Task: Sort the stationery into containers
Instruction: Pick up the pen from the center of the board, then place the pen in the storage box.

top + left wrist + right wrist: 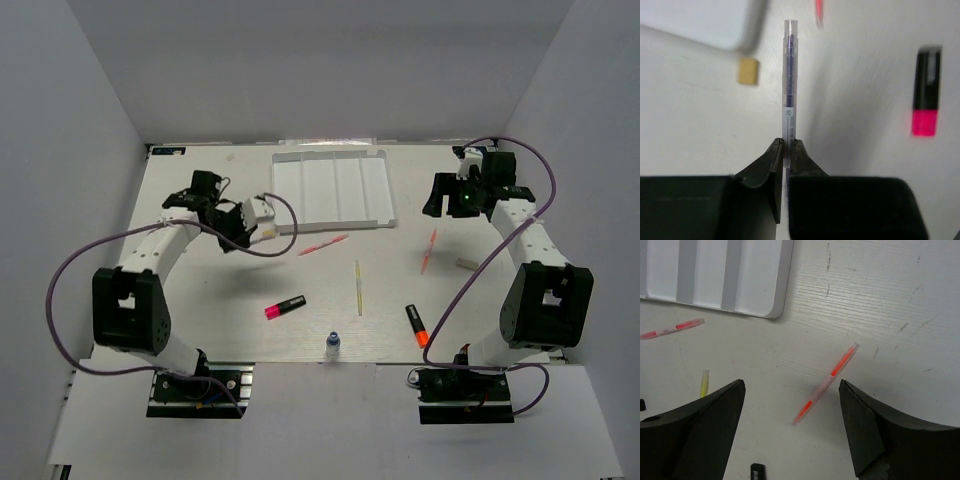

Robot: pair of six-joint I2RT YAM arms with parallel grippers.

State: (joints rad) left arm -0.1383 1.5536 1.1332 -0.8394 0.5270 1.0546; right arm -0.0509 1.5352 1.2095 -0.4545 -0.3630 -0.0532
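At the near left corner of the tray (335,188), the left end effector (787,145) is clamped tight on one end of a clear pen (789,75). The pen's dark core shows through the barrel, and it points straight out from the fingers. A beige eraser (748,70) lies just left of the pen, beside the tray's rounded corner. The white tray sits at the middle of the table's (200,300) far edge, with its long compartments running toward the near edge.

Toward the far right corner, the right end effector (791,385) hangs with its jaws wide apart and nothing in them. An orange pen (826,382) lies slantwise on the table below it. A pink pen (323,245) lies just off the tray's near edge, and a yellow pencil (358,287) lies nearer mid-table. A pink highlighter (285,307) and an orange highlighter (417,324) lie either side of the pencil, closer to the near edge. A small bottle (333,343) stands at the middle of that near edge.
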